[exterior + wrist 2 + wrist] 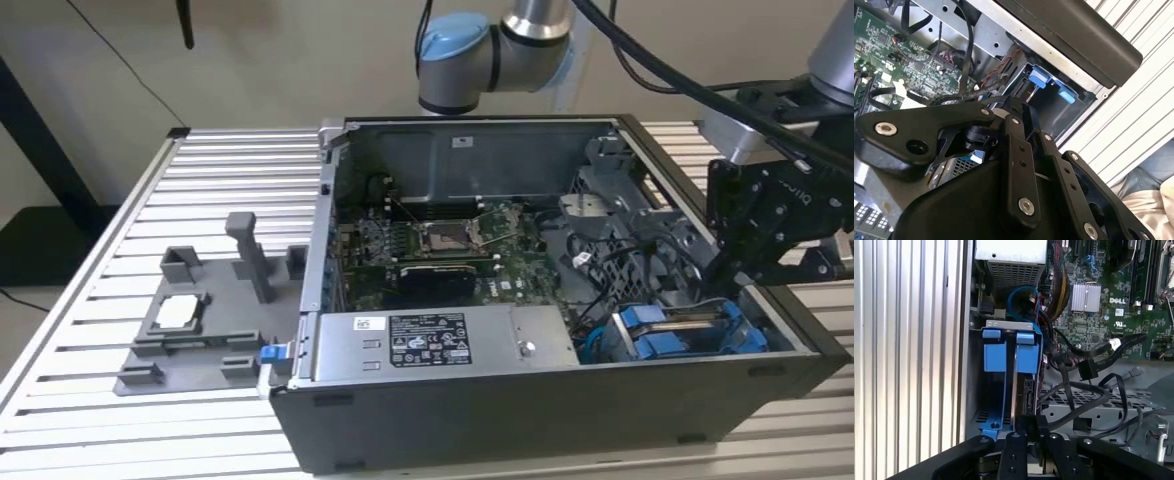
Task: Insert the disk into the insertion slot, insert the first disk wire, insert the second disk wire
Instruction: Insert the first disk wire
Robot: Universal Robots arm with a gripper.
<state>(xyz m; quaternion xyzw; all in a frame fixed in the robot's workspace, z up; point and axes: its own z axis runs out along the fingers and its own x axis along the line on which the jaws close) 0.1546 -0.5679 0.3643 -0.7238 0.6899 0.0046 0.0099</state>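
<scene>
Blue-framed disk (1026,357) stands in the insertion slot (975,385), just beside the pincer (1030,424).

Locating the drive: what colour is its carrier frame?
Bright blue; the carrier frame shows best in the first wrist view.

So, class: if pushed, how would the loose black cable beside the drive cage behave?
Probably floppy: the cable hangs in a loose curve, so it should bend rather than hold shape. Likely light, but its plug end may swing and snag neighbouring cables. Unlikely to roll.
</scene>
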